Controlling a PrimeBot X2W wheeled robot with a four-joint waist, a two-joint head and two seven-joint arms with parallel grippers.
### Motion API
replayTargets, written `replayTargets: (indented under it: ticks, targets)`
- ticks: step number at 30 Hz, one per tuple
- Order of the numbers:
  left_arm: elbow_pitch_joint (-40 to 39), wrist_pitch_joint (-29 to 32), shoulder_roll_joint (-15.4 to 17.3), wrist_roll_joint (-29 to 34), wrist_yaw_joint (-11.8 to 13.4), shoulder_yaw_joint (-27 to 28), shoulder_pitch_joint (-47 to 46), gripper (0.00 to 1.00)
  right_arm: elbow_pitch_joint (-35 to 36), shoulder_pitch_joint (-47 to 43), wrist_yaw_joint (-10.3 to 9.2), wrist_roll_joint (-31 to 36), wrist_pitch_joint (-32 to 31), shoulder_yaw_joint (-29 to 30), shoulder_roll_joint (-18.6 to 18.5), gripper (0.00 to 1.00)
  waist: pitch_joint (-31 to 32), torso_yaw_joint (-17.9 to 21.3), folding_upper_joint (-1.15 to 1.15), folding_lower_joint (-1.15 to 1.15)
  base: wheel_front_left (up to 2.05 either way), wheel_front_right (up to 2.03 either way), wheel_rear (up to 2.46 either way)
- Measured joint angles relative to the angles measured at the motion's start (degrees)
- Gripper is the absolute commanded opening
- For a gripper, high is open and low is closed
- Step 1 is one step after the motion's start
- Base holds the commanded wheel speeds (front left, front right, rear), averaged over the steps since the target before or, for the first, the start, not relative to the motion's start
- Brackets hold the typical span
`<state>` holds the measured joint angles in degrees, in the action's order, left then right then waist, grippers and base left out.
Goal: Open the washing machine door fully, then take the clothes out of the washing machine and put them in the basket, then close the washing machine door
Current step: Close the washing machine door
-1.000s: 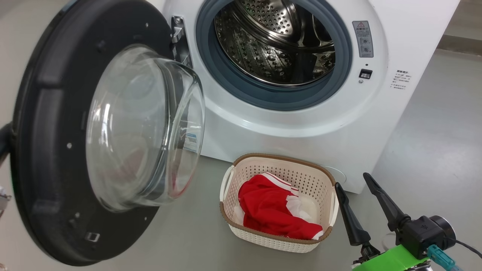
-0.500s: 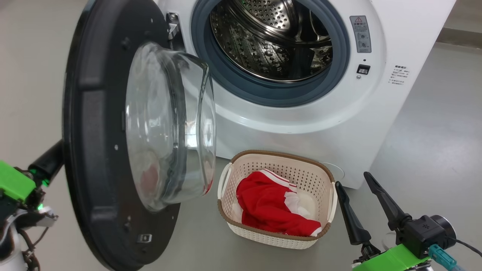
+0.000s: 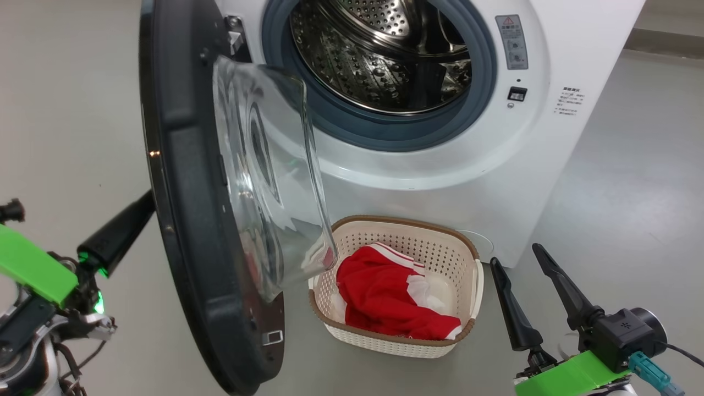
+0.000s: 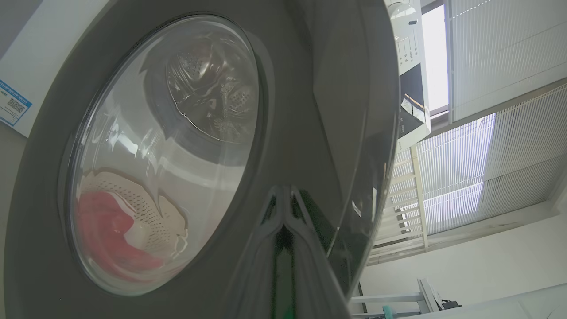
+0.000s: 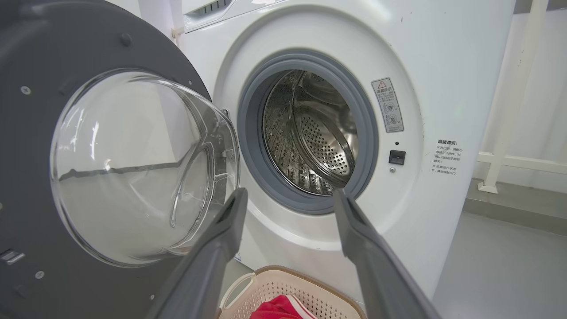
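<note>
door: washing machine door [image 3: 181, 165] half shut, just ahead of left gripper [image 3: 143, 209] | left gripper: fingers together, tip on door's outer side, nearer arm | right gripper [image 3: 515, 256]: fingers apart, empty, by basket [image 3: 465, 242] | clothes [image 3: 379, 291]: in basket

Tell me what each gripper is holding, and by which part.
Nothing is held. The shut left gripper only presses its tips on the door, on its outer face; the open right gripper is empty.
</note>
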<state>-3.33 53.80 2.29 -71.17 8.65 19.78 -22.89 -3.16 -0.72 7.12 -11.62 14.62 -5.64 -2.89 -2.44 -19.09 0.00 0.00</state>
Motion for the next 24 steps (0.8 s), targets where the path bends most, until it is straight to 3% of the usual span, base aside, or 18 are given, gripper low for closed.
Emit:
replayTargets:
  ticks: [15, 24]
  targets:
    - [-1.96, -3.68, -0.05, -9.33, 1.49, -6.24, 2.2, 0.0, 0.03, 0.22, 0.0, -0.83, 0.0, 0.07, 0.01, 1.0, -1.09, 3.61, 0.0, 0.0, 0.0, 0.0, 0.0]
    - [-3.01, -5.65, -0.3, -10.06, 1.51, -8.45, 4.23, 0.0, 0.01, 1.16, 0.0, -0.83, 0.0, 0.2, 0.01, 1.0, -1.22, 5.25, 0.0, 0.0, 0.0, 0.0, 0.0]
